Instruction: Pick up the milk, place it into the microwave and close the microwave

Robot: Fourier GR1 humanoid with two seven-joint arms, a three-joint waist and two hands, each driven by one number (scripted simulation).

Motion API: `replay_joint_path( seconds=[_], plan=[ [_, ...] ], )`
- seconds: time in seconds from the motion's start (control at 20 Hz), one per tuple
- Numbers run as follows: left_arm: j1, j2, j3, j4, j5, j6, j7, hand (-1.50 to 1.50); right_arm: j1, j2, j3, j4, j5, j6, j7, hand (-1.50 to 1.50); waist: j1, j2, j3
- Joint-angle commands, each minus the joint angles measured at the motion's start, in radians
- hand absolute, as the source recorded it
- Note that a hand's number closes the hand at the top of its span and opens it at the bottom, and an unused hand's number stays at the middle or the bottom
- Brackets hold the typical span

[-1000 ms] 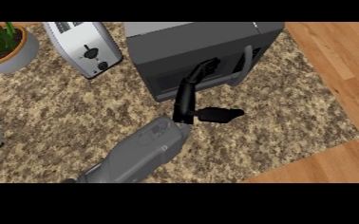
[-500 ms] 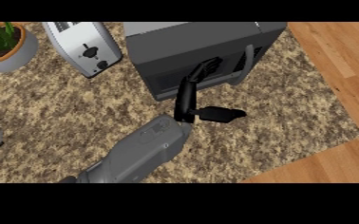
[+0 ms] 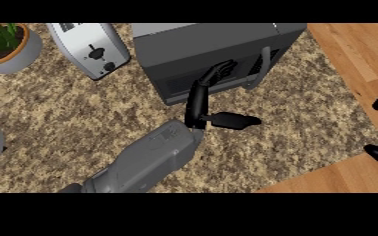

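Note:
The dark grey microwave [image 3: 214,42] stands at the back middle of the counter, and its door looks closed. The door's vertical handle [image 3: 260,66] is on the right side of the front. My left hand [image 3: 199,100] reaches up from the lower middle. Its straight fingers [image 3: 220,71] rest against the door's front just left of the handle, and the thumb [image 3: 232,120] sticks out to the right. The hand is open and holds nothing. No milk shows in the head view. Only small dark parts of my right hand [image 3: 373,152] peek in at the right edge.
A silver toaster [image 3: 88,50] stands left of the microwave. A potted plant [image 3: 15,45] sits at the far left. The counter top [image 3: 74,115] is speckled brown stone, with wooden flooring [image 3: 347,50] beyond its right edge.
My left forearm has drifted slightly up and right. The hand stays against the microwave door.

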Motion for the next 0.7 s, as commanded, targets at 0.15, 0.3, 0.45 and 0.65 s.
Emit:
replay_joint_path(
  seconds=[0.15, 0.3, 0.45, 0.65],
  plan=[
    [-0.061, 0.000, 0.060, 0.080, 0.053, 0.016, -0.014, -1.50, -0.027, 0.014, 0.012, 0.074, -0.119, 0.060, 0.040, -1.50, -0.008, 0.002, -0.003],
    [-0.066, 0.000, 0.054, 0.080, 0.060, 0.016, -0.029, -1.50, -0.049, -0.005, 0.002, 0.108, -0.146, 0.080, 0.054, -1.50, -0.011, 0.008, -0.003],
    [-0.064, 0.000, 0.057, 0.084, 0.077, 0.012, -0.041, -1.50, -0.058, -0.020, -0.004, 0.128, -0.171, 0.107, 0.054, -1.50, -0.023, 0.005, -0.002],
    [-0.069, 0.000, 0.054, 0.092, 0.091, 0.005, -0.052, -1.50, -0.083, -0.032, -0.016, 0.171, -0.206, 0.122, 0.068, -1.50, -0.020, 0.007, -0.002]
  ],
)
